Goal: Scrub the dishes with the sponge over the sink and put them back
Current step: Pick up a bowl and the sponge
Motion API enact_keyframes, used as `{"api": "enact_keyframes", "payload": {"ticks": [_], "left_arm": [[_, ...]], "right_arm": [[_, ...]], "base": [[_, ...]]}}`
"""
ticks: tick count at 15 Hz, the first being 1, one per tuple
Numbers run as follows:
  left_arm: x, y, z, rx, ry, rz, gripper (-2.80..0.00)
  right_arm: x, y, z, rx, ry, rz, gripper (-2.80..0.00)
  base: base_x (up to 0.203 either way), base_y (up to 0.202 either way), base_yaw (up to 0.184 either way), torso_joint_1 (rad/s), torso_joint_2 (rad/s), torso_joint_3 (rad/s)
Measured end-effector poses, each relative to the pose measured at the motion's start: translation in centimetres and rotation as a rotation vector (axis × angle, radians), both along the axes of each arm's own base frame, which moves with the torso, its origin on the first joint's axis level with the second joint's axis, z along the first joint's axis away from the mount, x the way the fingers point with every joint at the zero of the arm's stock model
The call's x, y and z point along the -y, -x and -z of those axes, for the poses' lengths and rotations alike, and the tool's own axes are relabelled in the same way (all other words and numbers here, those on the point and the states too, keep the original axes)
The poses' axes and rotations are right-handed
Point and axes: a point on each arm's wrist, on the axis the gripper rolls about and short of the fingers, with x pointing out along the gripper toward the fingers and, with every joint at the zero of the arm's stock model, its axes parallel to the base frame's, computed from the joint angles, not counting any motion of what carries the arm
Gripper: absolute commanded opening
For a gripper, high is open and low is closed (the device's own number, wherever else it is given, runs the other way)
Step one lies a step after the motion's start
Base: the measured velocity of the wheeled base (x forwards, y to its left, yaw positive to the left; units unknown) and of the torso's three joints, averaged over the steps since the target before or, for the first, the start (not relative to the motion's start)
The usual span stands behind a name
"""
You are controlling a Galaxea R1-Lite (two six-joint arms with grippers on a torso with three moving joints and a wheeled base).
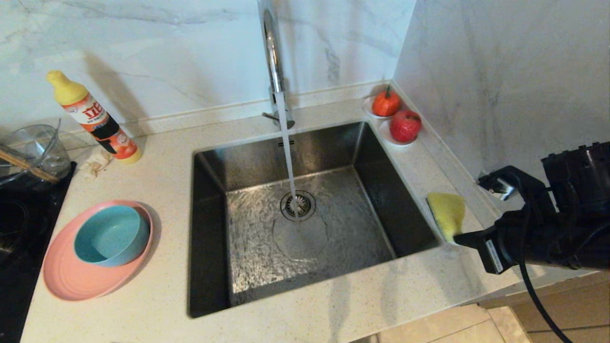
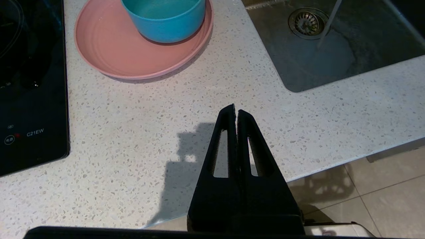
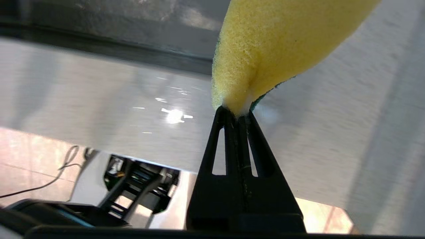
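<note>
Pinching one end of the sponge (image 1: 446, 213), the right gripper (image 1: 458, 237) sits at the right side of the sink (image 1: 305, 214), w/ its fingers clenched tight on the foam so the end is squashed thin between them; in the right wrist view the sponge (image 3: 265, 53) bulges out past the fingertips, yellow on the face in view w/ a sliver of green scouring layer at the edge near the grip. The sponge is over the tabletop (image 1: 333, 305) strip beside the sink's right rim; can't tell if its far end touches the surface. Water runs from the faucet (image 1: 274, 62) straight down onto the strainer drain (image 1: 298, 205), wetting the basin floor. Left of the sink, well apart from the sponge, the pink plate (image 1: 71, 281) lies on the tabletop w/ the teal-blue bowl (image 1: 112, 236) standing upright inside it, toward its back-right part. Left gripper (image 2: 236, 113) is empty, fingers pressed together, parked over the tabletop's front edge, near the plate (image 2: 109, 49) and bowl (image 2: 166, 20) but touching neither. A dish soap bottle (image 1: 95, 119) leans at back left, a glass bowl (image 1: 33, 152) sits at the far left by the black cooktop (image 1: 19, 228), and two red fruits on saucers (image 1: 395, 119) are in the back right corner.
</note>
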Motion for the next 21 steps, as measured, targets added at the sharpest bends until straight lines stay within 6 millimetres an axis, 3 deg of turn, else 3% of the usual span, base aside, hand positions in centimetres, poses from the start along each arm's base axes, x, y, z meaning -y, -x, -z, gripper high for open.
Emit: {"api": "enact_keyframes", "payload": {"ticks": [8, 21], "left_arm": [[0.0, 0.0, 0.0, 0.0, 0.0, 0.0, -2.8], [0.0, 0.0, 0.0, -0.001, 0.0, -0.001, -2.8]], "right_arm": [[-3.4, 3.2, -0.9, 0.02, -0.051, -0.158, -2.8], [-7.5, 7.0, -1.4, 0.064, -0.046, -0.223, -2.8]], "base": [[0.0, 0.0, 0.0, 0.0, 0.0, 0.0], [0.0, 0.0, 0.0, 0.0, 0.0, 0.0]]}}
